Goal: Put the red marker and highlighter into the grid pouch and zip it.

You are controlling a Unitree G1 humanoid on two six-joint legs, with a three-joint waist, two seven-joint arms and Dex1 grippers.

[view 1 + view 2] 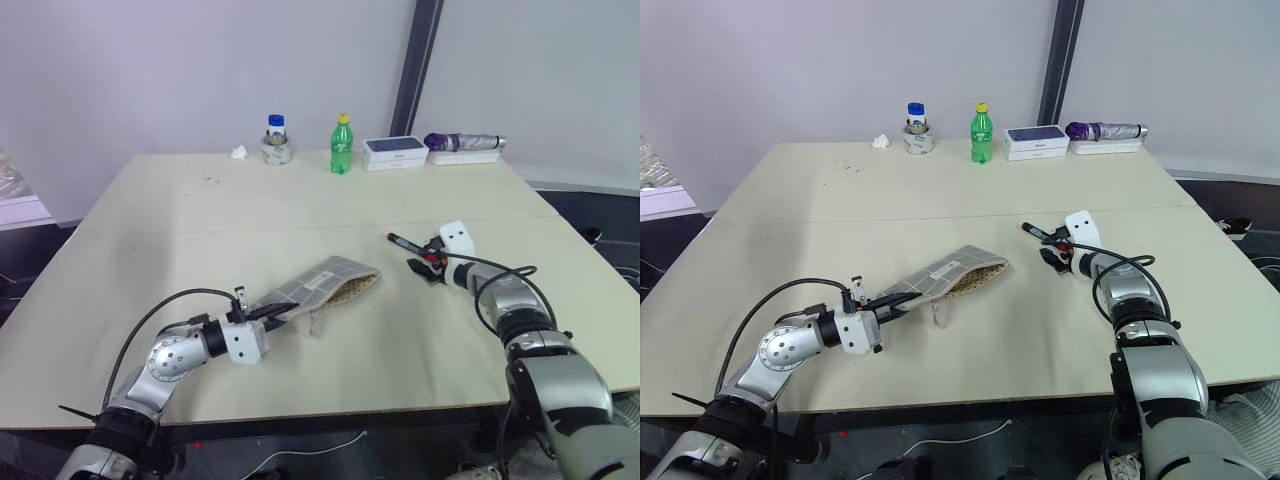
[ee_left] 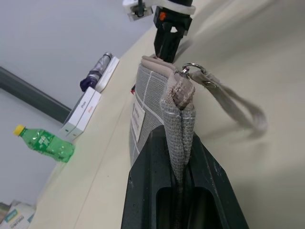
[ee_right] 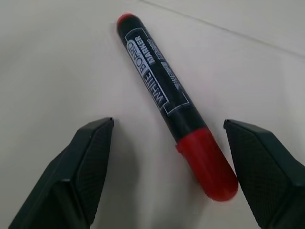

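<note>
Right end effector (image 3: pixel 169 157) spread around red marker (image 3: pixel 174 102)

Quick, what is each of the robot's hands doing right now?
Left hand: closed, pinching one end of the grid pouch.
Right hand: open, holding nothing, fingers either side of the red marker on the table.

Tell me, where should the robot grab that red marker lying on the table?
Across the black middle of the red marker, coming down from above with one jaw on each long side. It lies flat and slim, and the open right gripper already straddles it near its red cap.
</note>
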